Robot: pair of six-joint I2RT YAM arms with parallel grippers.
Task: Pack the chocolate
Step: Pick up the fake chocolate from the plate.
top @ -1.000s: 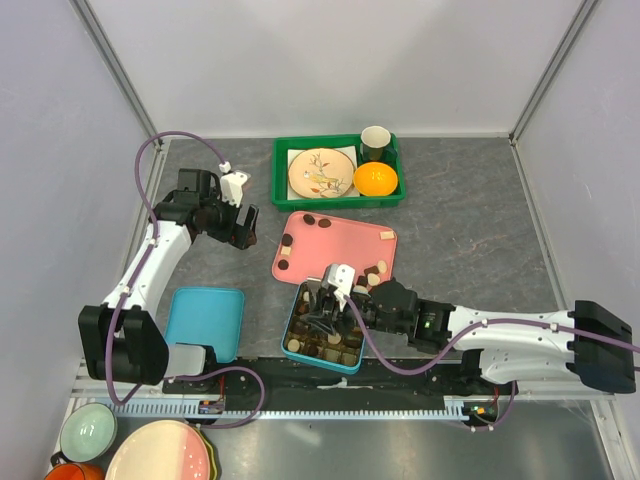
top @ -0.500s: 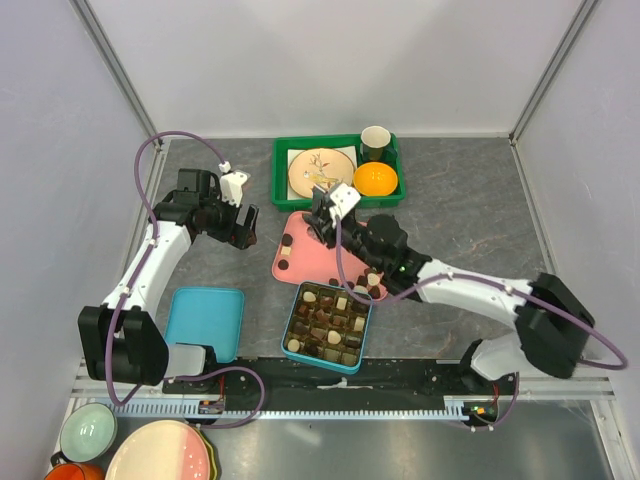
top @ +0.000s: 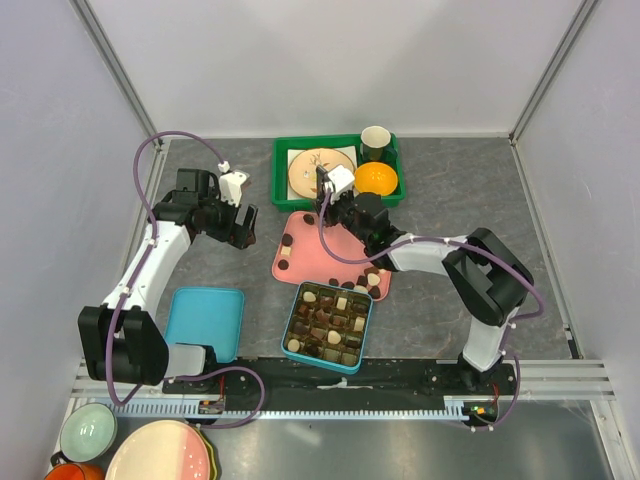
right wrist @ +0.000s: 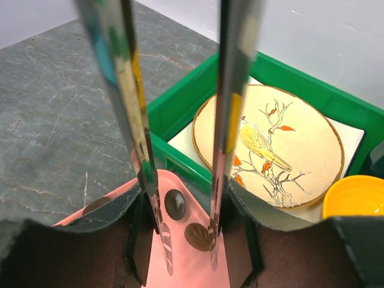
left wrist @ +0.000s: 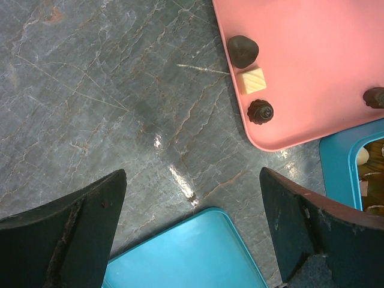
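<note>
At far corner of one pink tray [top: 340, 245]: right gripper [right wrist: 190, 264] level, holding metal tongs tips down, jaws apart, nothing between their tips. Two dark pieces of chocolate [right wrist: 175, 204] by the tips, the oval one flat, long axis up-down in wrist view. Three more in a row along tray's left edge, several at near-right corner. Rest packed in one blue box [top: 296, 318]. Left gripper [left wrist: 191, 180] spread wide over bare table [left wrist: 90, 90], near one teal lid [top: 205, 322]. One green crate [top: 280, 175]: one plate [top: 310, 172], one cup [top: 375, 140], one orange [top: 380, 180] bowl.
</note>
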